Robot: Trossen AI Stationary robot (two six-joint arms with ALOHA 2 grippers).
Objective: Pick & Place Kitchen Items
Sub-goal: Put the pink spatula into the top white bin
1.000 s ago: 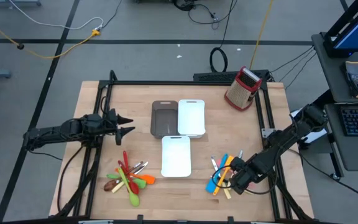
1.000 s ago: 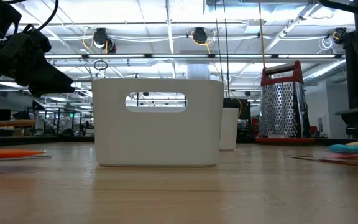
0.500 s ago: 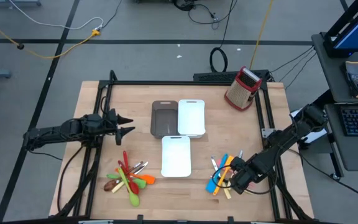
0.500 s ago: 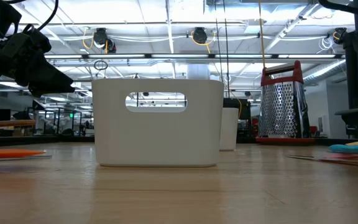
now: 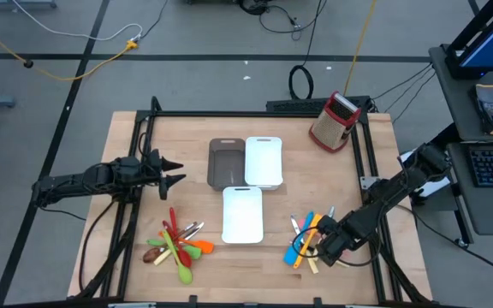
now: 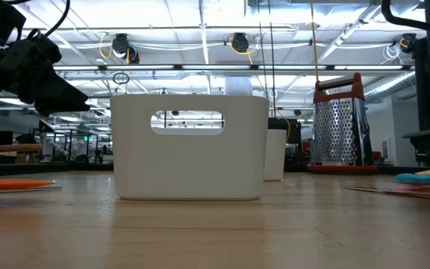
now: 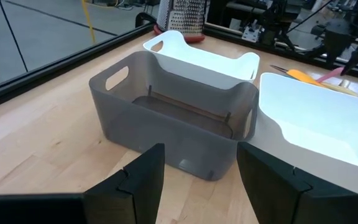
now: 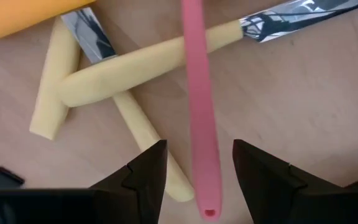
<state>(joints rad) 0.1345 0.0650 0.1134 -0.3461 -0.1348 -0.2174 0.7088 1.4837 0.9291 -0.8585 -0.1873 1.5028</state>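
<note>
Two heaps of kitchen items lie on the table: red, green, orange and brown ones [image 5: 176, 244] near the front left, and blue, orange, pink and cream-handled ones [image 5: 306, 233] near the front right. My right gripper [image 5: 317, 248] is open and low over the right heap. In its wrist view the fingers [image 8: 199, 158] stand on either side of a pink handle [image 8: 199, 106] without touching it. The handle lies across cream-handled knives [image 8: 142, 62]. My left gripper [image 5: 175, 171] is open and empty, left of the dark-brown tray [image 5: 226, 162], pointing at it [image 7: 166, 118].
Two white trays stand by the brown one, one on its right [image 5: 264, 161] and one nearer the front [image 5: 243, 214]. The red-and-metal grater [image 5: 335, 121] stands at the far right corner. Black frame rails [image 5: 144, 137] run along the table's sides.
</note>
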